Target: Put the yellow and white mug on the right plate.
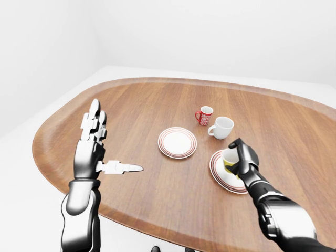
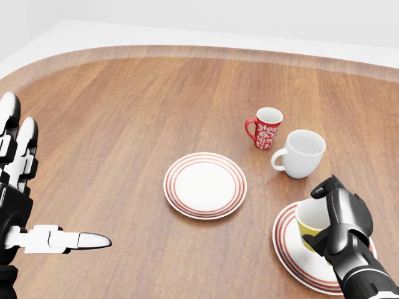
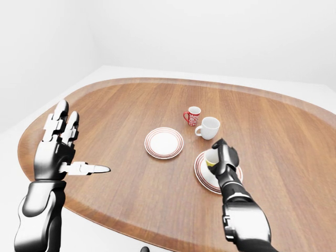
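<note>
While the right hand (image 2: 341, 219) wrapped its fingers round the yellow and white mug (image 2: 310, 222), the mug sat over the right plate (image 2: 293, 252); the left hand (image 2: 19, 187) stood spread, well apart.

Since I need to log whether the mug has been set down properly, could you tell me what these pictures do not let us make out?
- Yellow and white mug: the right hand covers its right side in all views, so its handle is hidden.
- Whether the mug's base touches the right plate: not discernible.
- Right plate's lower rim: partly hidden by the right hand in the head view.
- Left hand: its forearm leaves the frame.
</note>
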